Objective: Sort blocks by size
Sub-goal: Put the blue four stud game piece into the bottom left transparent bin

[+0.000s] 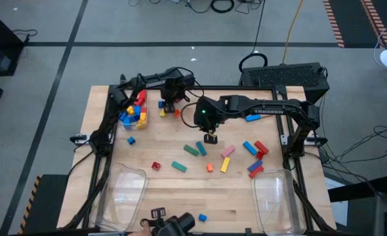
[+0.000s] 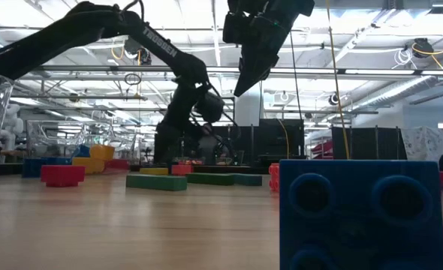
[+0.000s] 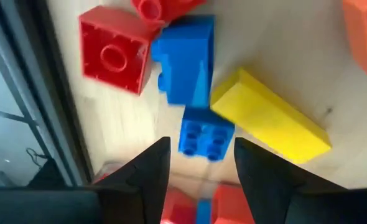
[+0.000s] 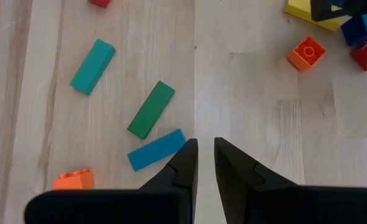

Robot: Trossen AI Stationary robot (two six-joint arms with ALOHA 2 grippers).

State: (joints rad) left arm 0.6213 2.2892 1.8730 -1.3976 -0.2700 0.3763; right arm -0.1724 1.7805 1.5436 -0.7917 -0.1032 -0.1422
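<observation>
Coloured blocks lie scattered over the wooden table [image 1: 180, 196], with a pile [image 1: 134, 113] at the far left. My left gripper [image 1: 170, 105] reaches down near the far edge and is open over a small blue brick [image 3: 206, 133]. Beside it lie a yellow bar [image 3: 267, 115], a larger blue block [image 3: 186, 59] and a red square brick [image 3: 114, 56]. My right gripper [image 1: 210, 138] hangs shut and empty above the table's middle [image 2: 245, 84]. Beneath it lie a green bar [image 4: 151, 109], a blue bar [image 4: 157, 149] and a teal bar [image 4: 92, 65]. My left gripper has the small blue brick just beyond its two open fingertips. The fingers come from above, slanting down. The brick's studs face up toward the wrist, and it lies on the table beside the other blocks.
Two clear bins stand at the near edge, one left [image 1: 124, 193] and one right [image 1: 275, 193]. More blocks cluster at the right [image 1: 256, 154]. A blue brick [image 2: 357, 217] sits close to the low camera. A dark rail [image 3: 53, 93] runs along the far edge by the left gripper.
</observation>
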